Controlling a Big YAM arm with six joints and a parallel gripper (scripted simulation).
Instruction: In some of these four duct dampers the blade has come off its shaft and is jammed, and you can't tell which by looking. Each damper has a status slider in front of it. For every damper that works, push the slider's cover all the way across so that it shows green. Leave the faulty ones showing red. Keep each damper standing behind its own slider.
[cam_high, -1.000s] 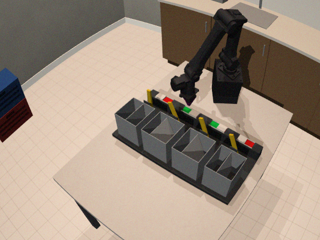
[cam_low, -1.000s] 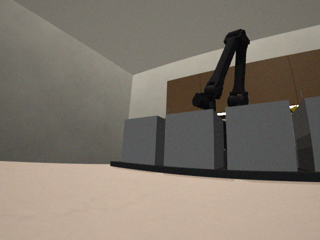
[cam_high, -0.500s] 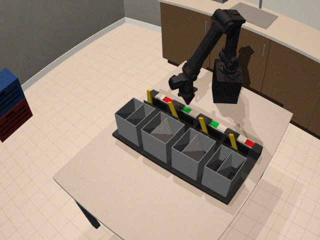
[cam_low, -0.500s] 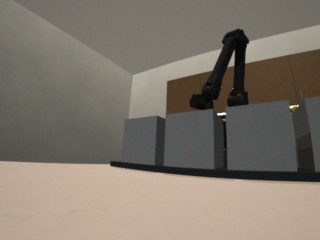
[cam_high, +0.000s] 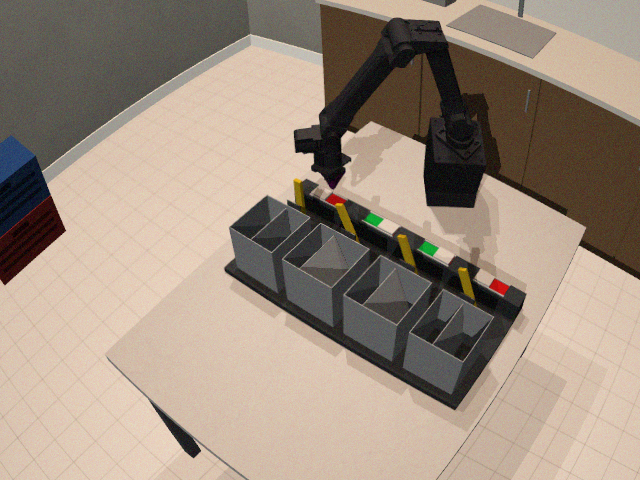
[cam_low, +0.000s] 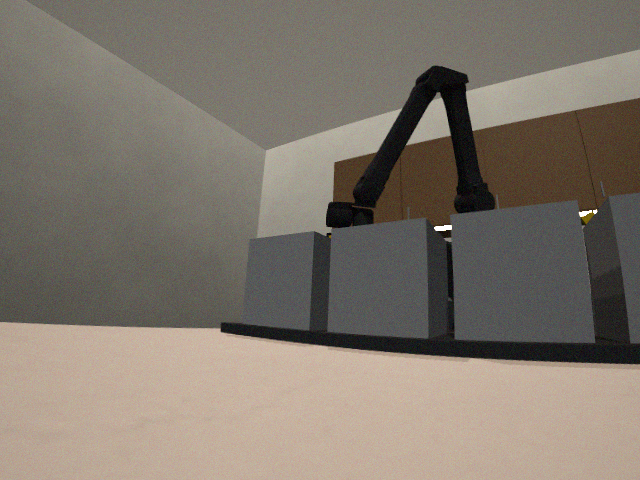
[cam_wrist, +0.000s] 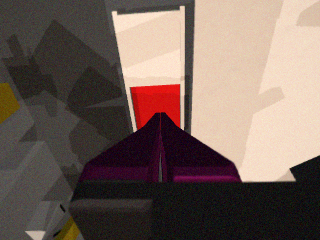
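Four grey open-topped dampers stand in a row on a black base (cam_high: 361, 310), each with a yellow lever behind it. The first damper (cam_high: 267, 235) is at the left and the fourth damper (cam_high: 447, 335) at the right. The first slider (cam_high: 334, 198) shows red, the second slider (cam_high: 373, 219) and the third slider (cam_high: 428, 248) show green, and the fourth slider (cam_high: 498, 286) shows red. My gripper (cam_high: 334, 181) is shut and empty, just above the first slider. In the wrist view the purple fingertips (cam_wrist: 160, 116) point at the red patch (cam_wrist: 155, 102), with the white cover (cam_wrist: 150, 50) beyond it.
The arm's black pedestal (cam_high: 453, 165) stands on the table behind the slider rail. Brown cabinets and a counter (cam_high: 542, 77) run behind the table. A blue and red box (cam_high: 23, 206) stands off to the left. In the exterior view the damper walls (cam_low: 387, 279) hide the sliders.
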